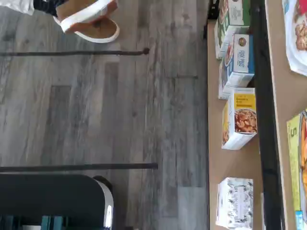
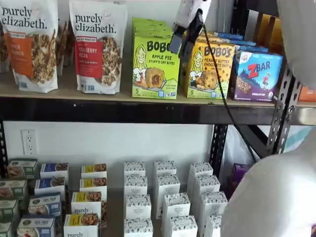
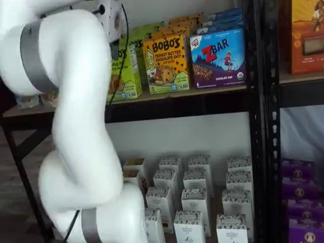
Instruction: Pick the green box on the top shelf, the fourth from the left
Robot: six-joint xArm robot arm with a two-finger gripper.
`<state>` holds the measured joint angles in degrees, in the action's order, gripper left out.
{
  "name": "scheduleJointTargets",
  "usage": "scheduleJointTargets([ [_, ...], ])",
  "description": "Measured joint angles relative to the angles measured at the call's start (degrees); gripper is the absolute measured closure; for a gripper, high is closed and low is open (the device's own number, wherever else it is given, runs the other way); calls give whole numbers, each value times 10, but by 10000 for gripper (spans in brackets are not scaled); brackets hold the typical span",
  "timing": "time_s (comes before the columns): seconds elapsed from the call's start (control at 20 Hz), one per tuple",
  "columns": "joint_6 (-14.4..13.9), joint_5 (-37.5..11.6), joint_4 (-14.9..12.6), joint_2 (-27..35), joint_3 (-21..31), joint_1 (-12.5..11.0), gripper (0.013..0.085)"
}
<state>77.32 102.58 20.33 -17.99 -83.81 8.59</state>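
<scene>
The green box [image 2: 155,69] stands upright on the top shelf [image 2: 123,112], heading a row of like cartons; in a shelf view my arm covers its left part [image 3: 130,71]. My gripper [image 2: 181,48] hangs in front of the box's upper right corner, between it and the camera. Its two black fingers [image 2: 175,43] point down-left with a gap between them, open and holding nothing. The wrist view is turned on its side and shows a lime edge of the green box [image 1: 294,163] past the shelf's black rail [image 1: 266,120].
Granola bags [image 2: 98,44] stand left of the green box, a yellow-orange Bobo's carton [image 2: 210,69] and a ZBar carton [image 2: 256,74] right of it. A black cable [image 2: 222,89] trails from the gripper. Small white boxes [image 2: 163,197] fill the lower shelf. My white arm [image 3: 76,126] looms large.
</scene>
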Motion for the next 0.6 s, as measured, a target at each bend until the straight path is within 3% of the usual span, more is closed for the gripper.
scheduleJointTargets([
  [0.2, 1, -18, -19, -11, 14, 4, 130],
  [0.6, 6, -24, -6, -15, 26, -2, 130],
])
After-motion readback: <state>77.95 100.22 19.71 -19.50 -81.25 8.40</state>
